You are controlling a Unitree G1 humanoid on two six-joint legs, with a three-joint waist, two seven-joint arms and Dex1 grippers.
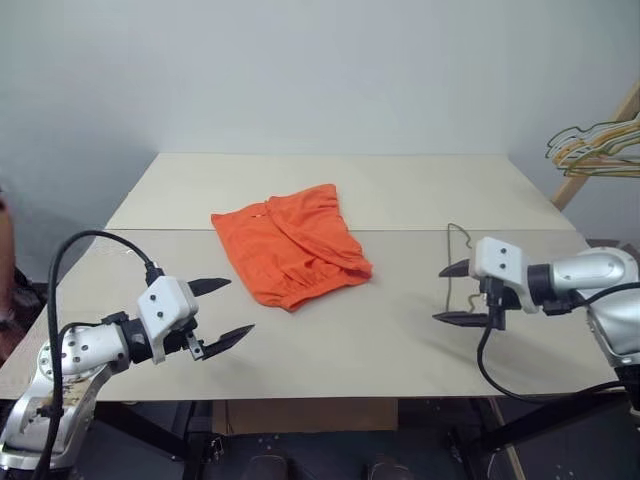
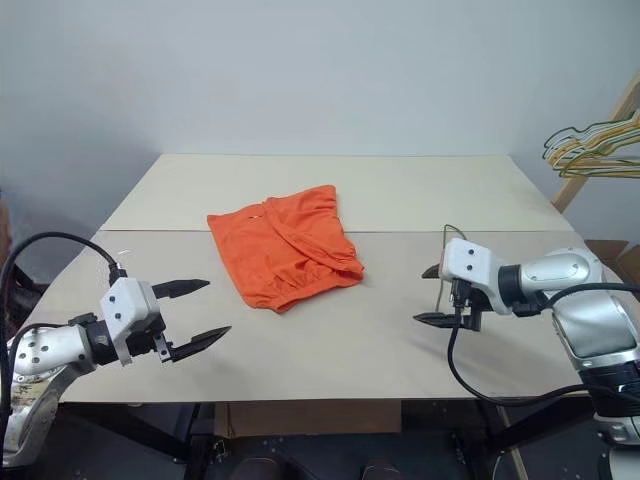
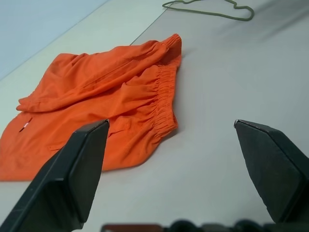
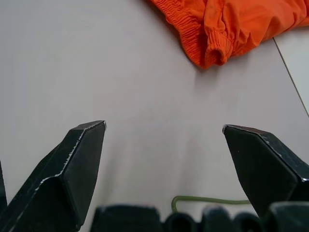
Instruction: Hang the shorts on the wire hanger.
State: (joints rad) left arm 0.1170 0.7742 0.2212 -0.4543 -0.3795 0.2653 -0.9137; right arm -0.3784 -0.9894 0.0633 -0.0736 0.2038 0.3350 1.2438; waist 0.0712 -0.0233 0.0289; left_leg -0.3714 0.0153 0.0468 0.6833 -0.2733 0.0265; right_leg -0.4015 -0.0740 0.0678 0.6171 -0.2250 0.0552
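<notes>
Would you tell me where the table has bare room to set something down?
The far half of the table behind the shorts is bare, as is the near strip between both grippers. It is crowded by the wire hanger at the right gripper.

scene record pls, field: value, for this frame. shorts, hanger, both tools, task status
shorts: the shorts, orange, crumpled flat on the table, mid-table
hanger: the wire hanger lying flat on the table, right of the shorts, apart from them
left tool: the left tool open, empty, above the table's near left part, short of the shorts
right tool: the right tool open, empty, over the wire hanger, contact cannot be told
spare hangers: bunch of hangers on a wooden rack, far right
task status: not started, shorts not on hanger
</notes>
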